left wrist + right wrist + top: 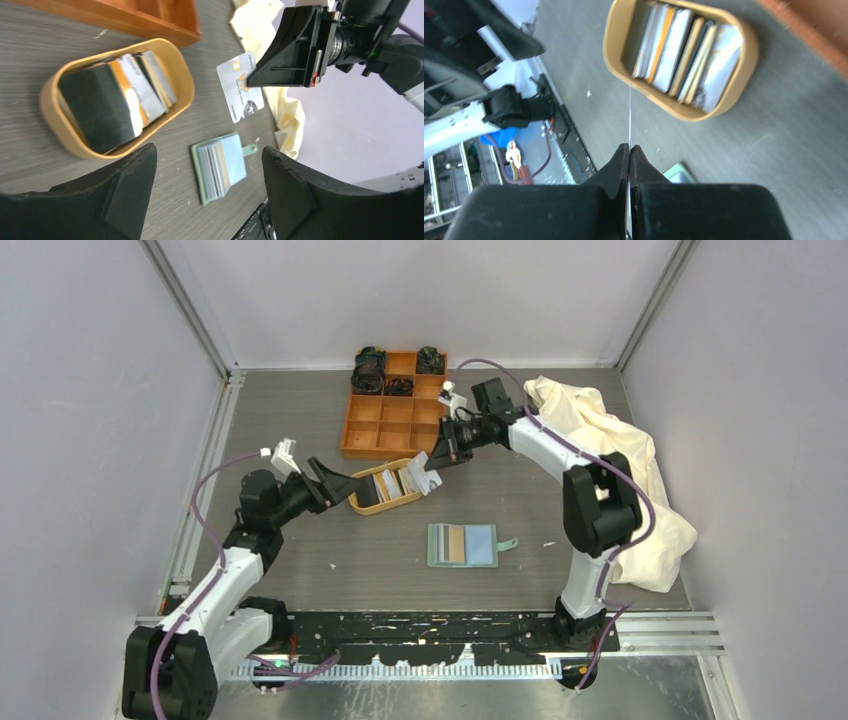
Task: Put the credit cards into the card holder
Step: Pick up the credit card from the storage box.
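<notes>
The card holder [462,545] lies open on the desk [300,570], pockets up, its long axis running 9 to 3 o'clock in the top view. One white card [421,464] is pinched in the closed right end effector [432,466], above the 3 o'clock end of the oval tray [372,507] where the other cards [393,483] stand. The holder lies at about 5 o'clock from that end effector. The left end effector [343,486] is farther off, with its jaws wide and empty at the tray's 9 o'clock end.
</notes>
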Controlling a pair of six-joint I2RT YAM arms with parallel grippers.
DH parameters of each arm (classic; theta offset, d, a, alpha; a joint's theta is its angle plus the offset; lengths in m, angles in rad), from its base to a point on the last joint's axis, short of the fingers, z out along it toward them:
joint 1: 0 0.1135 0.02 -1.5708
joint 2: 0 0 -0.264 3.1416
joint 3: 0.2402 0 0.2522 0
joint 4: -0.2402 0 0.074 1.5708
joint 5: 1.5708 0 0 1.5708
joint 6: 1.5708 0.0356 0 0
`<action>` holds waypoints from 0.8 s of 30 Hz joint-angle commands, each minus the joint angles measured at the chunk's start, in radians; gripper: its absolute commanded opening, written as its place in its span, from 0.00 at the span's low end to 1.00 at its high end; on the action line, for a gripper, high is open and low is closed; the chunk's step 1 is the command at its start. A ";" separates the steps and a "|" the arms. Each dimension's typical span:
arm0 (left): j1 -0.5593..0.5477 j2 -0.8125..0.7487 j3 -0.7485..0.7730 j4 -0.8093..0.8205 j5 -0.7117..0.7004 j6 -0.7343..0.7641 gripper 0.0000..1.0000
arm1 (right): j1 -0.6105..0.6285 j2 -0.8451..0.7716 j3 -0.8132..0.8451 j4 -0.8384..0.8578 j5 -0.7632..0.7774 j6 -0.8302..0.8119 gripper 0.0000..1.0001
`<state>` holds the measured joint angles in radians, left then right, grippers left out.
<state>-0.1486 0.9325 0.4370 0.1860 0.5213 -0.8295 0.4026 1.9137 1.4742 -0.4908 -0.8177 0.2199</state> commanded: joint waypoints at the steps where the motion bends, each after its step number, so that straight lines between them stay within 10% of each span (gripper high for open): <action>1: -0.011 -0.017 -0.096 0.468 0.172 -0.179 0.77 | -0.030 -0.236 -0.169 0.239 -0.209 -0.011 0.01; 12: -0.595 -0.061 -0.190 0.744 -0.300 0.138 0.78 | -0.095 -0.572 -0.526 0.537 -0.369 0.068 0.01; 24: -0.698 0.436 -0.089 1.243 -0.310 0.052 0.70 | -0.107 -0.625 -0.572 0.693 -0.423 0.199 0.01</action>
<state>-0.8272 1.3006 0.2661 1.1854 0.2291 -0.7765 0.2981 1.3392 0.9028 0.1013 -1.2018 0.3790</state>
